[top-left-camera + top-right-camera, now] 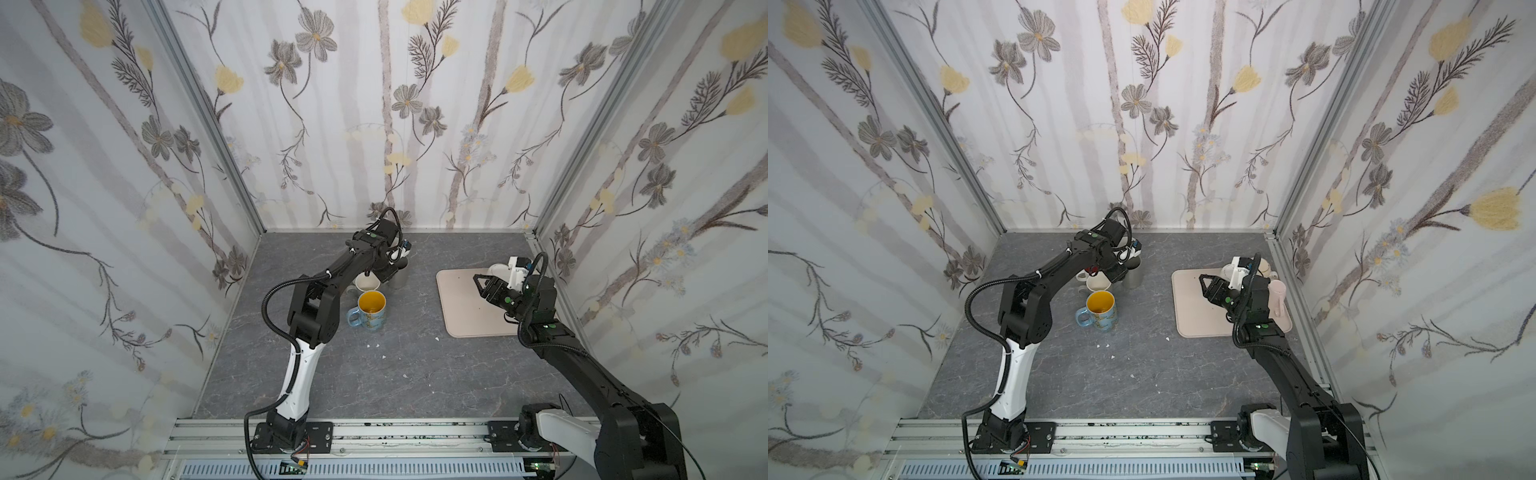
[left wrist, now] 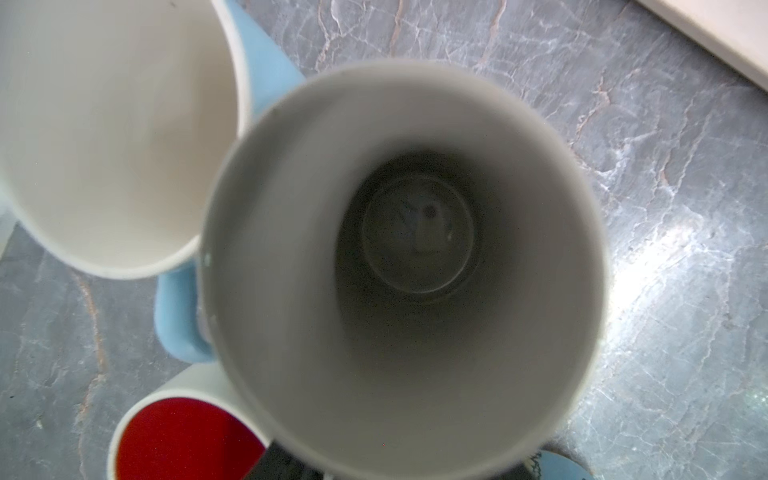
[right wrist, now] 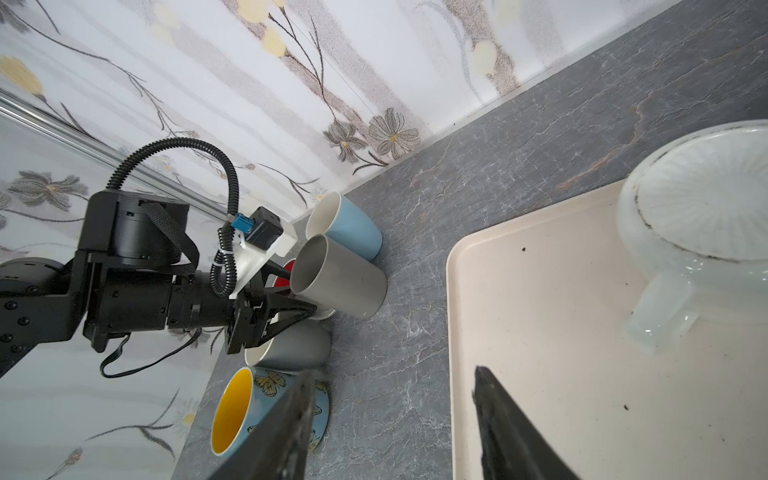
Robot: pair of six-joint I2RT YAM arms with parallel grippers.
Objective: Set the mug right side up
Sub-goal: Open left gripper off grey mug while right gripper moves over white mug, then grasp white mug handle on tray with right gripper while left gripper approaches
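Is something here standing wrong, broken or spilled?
Yes. The glass mug on the tray stands upside down, base up. Small white bits lie scattered on the table.

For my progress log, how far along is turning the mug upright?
Done: the grey mug stands mouth up. In hand: nothing; the left gripper is open at its rim, the right gripper open over the tray. Left: probably backing that left gripper away; a frosted mug on the tray sits base up.

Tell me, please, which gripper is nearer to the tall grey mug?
Left. The left gripper sits at the rim of the grey mug; the right gripper hovers over the beige tray, well away.
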